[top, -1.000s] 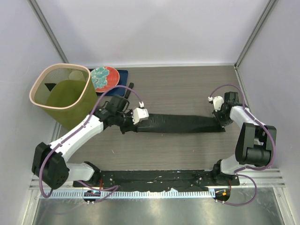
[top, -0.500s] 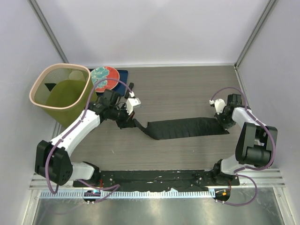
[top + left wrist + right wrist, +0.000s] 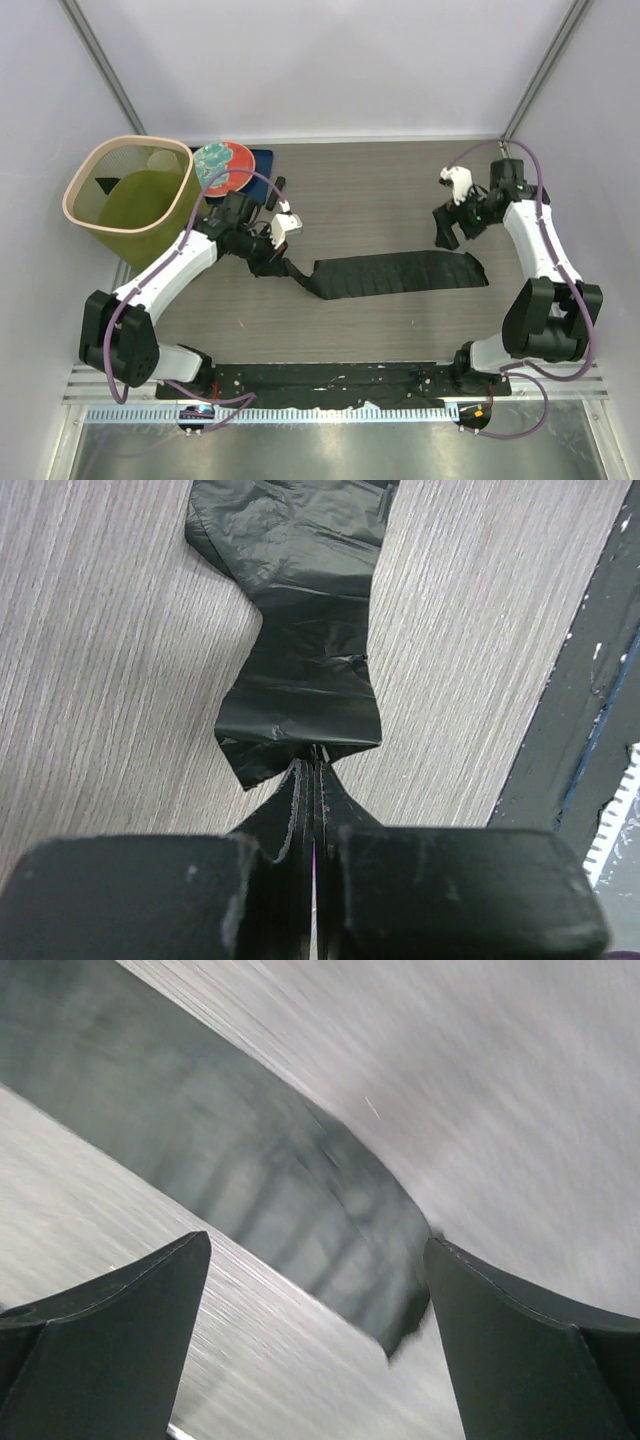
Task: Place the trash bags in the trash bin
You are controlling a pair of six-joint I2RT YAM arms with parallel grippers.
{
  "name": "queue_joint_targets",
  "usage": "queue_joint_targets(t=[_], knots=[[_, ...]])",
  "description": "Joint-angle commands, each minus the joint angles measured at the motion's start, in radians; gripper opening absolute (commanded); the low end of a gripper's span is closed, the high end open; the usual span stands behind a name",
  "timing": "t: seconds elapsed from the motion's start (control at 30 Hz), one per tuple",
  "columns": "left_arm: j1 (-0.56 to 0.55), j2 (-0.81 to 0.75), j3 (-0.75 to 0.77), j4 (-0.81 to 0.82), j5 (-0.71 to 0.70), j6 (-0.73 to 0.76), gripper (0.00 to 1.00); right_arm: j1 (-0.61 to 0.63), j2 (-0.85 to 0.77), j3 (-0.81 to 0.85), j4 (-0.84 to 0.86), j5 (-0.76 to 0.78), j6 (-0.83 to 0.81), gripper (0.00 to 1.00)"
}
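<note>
Trash bag [image 3: 400, 272] black, glossy and wrinkled, flat on the wood-grain counter [image 3: 380, 195] near its middle, long axis from 9 to 3 o'clock. At 9 o'clock, end twisted and raised into the left pincer [image 3: 275, 262], clenched on the film. From the left wrist, fingers [image 3: 150, 900] pressed together, bag corner pinched between them, remainder trailing off toward 12 o'clock. Over at 3 o'clock, right pincer [image 3: 455, 225] released, jaws wide, grasping nothing, just to 12 o'clock of the bag's far end and clear of it. From the right wrist, blurred: bag end down between the spread fingers [image 3: 110, 1310]. At the counter's 10 o'clock corner, olive-green trash bin [image 3: 140, 139] with pale rim, well apart from the bag. Just to 3 o'clock of the bin, red-and-teal plate [image 3: 222, 165] on a dark blue mat [image 3: 264, 160].
</note>
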Motion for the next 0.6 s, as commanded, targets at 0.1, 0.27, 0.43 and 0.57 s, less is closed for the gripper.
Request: queue_joint_targets(t=[0.1, 0.27, 0.43, 0.57], knots=[[0.005, 0.014, 0.128, -0.017, 0.114, -0.044, 0.0, 0.416, -0.102, 0.045, 0.234, -0.497, 0.359, 0.95], [0.003, 0.003, 0.137, 0.005, 0.166, -0.083, 0.0, 0.584, -0.084, -0.047, 0.725, -0.535, 0.735, 0.97], [0.003, -0.008, 0.133, 0.026, 0.201, -0.103, 0.0, 0.687, -0.039, -0.063, 0.832, -0.537, 0.717, 0.98], [0.005, -0.012, 0.13, 0.034, 0.197, -0.106, 0.0, 0.756, -0.004, -0.112, 0.889, -0.5, 0.733, 0.98]])
